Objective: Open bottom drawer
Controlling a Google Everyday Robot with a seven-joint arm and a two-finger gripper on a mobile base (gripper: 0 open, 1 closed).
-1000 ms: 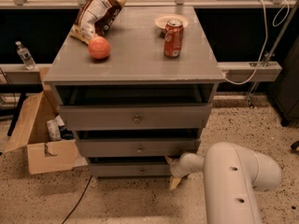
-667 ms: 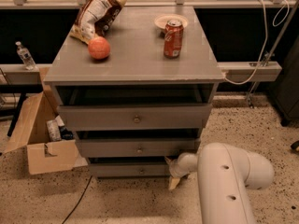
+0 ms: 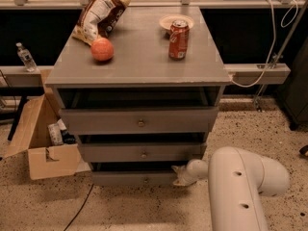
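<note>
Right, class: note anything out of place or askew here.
The chip bag lies slumped on its side on the cabinet top. The end effector sits at the right end of the bottom drawer, away from its knob.

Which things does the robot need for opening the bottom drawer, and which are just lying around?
For the job: bottom drawer; gripper, at that drawer's right end.
Just lying about: chip bag, orange ball, red can, small plate, cardboard box, water bottle.
</note>
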